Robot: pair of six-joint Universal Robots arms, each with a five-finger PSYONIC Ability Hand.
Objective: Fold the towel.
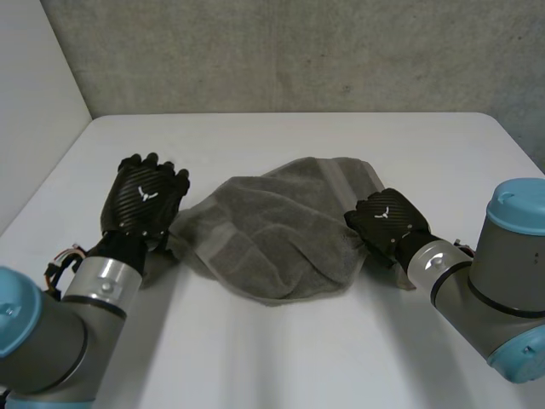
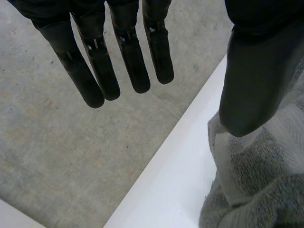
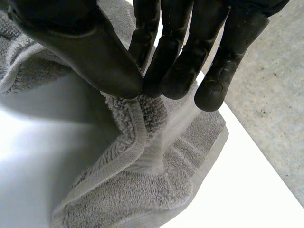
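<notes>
While left hand (image 2: 130, 57) hangs open, right hand (image 3: 95, 52) — its wrist view suggests — pinches towel (image 3: 137, 194).

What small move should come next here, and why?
Probably close the left hand on the edge of the towel beside it. Its fingers are straight and hold nothing, thumb over the hem, while the right hand pinches the opposite edge between thumb and fingers. The towel lies bunched, so spreading it likely needs both hands.
</notes>
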